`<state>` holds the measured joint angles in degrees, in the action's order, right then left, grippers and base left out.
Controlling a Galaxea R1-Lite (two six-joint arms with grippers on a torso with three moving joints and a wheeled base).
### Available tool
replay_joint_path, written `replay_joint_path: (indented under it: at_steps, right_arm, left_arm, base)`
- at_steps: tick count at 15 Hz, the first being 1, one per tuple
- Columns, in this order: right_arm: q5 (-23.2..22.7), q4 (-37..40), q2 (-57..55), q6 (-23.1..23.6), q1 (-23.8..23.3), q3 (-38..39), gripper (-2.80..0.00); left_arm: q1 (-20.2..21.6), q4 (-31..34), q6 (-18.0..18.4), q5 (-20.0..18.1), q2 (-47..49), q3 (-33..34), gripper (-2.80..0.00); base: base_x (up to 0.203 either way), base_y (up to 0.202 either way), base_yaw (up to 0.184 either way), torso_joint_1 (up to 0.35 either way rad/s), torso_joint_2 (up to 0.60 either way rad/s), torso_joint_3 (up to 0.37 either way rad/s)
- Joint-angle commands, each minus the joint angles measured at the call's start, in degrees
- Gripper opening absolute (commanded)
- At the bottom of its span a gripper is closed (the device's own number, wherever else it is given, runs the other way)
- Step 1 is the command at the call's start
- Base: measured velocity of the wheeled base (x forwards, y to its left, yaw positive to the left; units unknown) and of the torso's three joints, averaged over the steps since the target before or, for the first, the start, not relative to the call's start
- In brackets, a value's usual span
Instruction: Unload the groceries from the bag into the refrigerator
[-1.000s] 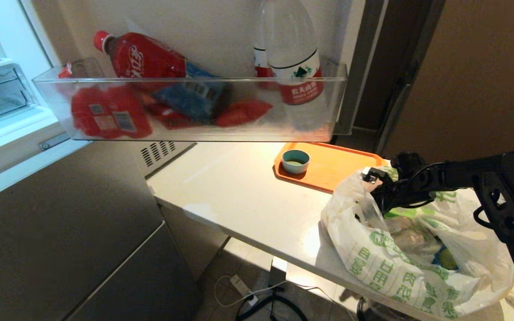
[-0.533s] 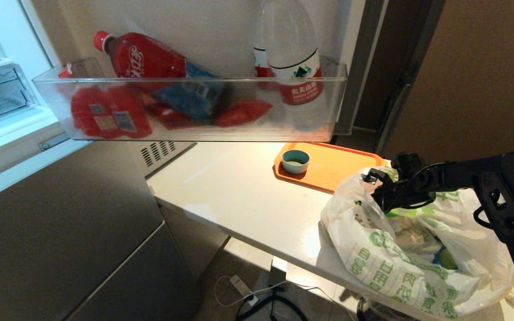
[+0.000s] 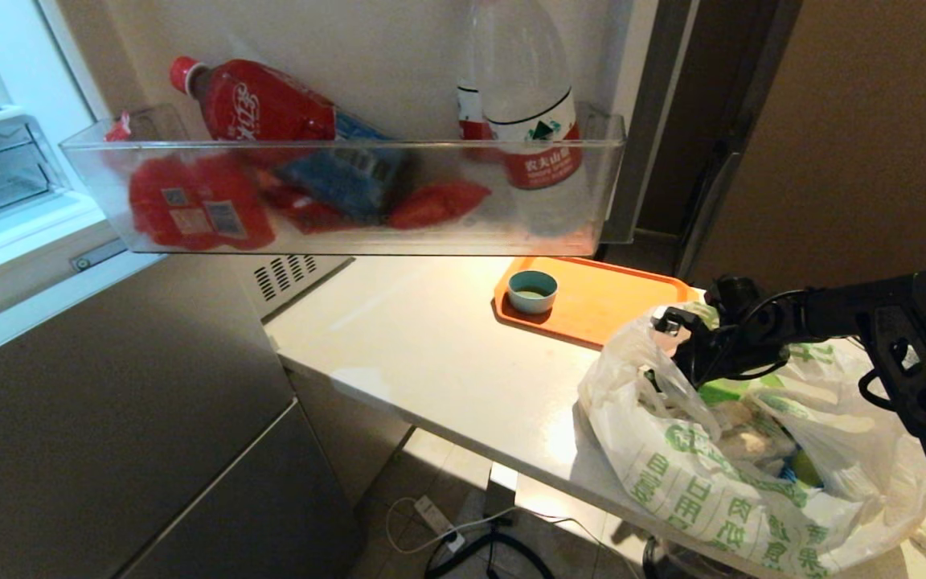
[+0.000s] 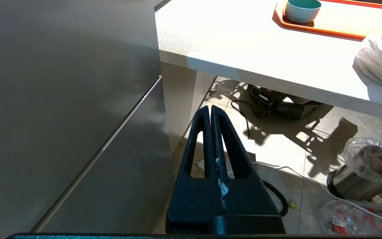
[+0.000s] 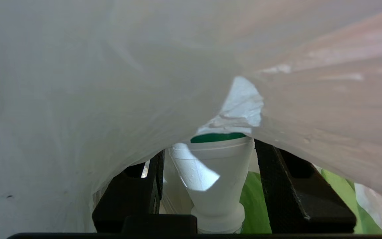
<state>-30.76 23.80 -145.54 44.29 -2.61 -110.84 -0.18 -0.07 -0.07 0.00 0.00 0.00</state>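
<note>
The right gripper (image 3: 676,350) reaches into the bag (image 3: 696,474); only its wrist view shows it clamping the white bottle (image 5: 211,169).

An orange tray (image 3: 600,301) lies on the white desk (image 3: 431,346), with a teal cup (image 3: 532,291) on its near-left corner. Beneath the desk, cables (image 4: 270,159) trail over the tiled floor (image 4: 310,156) beside a steel trash bin.

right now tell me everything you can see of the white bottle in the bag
The white bottle is smooth matte plastic, widening from a narrow neck to a shoulder, with a green label edge. It sits inside the plastic bag, whose film drapes over it. The right hand has a finger on each side, seemingly closed on it.
</note>
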Motion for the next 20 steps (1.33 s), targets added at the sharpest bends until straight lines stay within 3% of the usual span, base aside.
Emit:
replay_joint_path:
  at_steps: [1,8,14,15,20]
  right_arm:
    - [0.22,0.58,0.42,0.22,-0.03,0.12,-2.8]
    - [2.81,10.6,5.27,0.27,-1.6,-0.54,-2.8]
    - [3.07,9.56,3.62,-0.22,-1.37,-0.5,-2.8]
    - [3.07,7.91,3.34,-0.17,-1.35,-0.52,0.0]
    - [3.16,3.92,2.41,0.18,-0.92,-0.63,0.0]
  left_arm:
    - [0.01,-0.01,-0.01,0.0,0.0,0.0,-2.8]
    - [0.01,-0.01,-0.01,0.0,0.0,0.0,-2.8]
    - [0.01,-0.01,-0.01,0.0,0.0,0.0,-2.8]
    - [0.01,-0.01,-0.01,0.0,0.0,0.0,-2.8]
    - [0.01,-0.01,-0.01,0.0,0.0,0.0,-2.8]
  base:
    - [0.0,0.0,0.0,0.0,0.0,0.0]
    - [0.0,0.0,0.0,0.0,0.0,0.0]
    - [0.0,0.0,0.0,0.0,0.0,0.0]
    - [0.0,0.0,0.0,0.0,0.0,0.0]
    - [0.0,0.0,0.0,0.0,0.0,0.0]
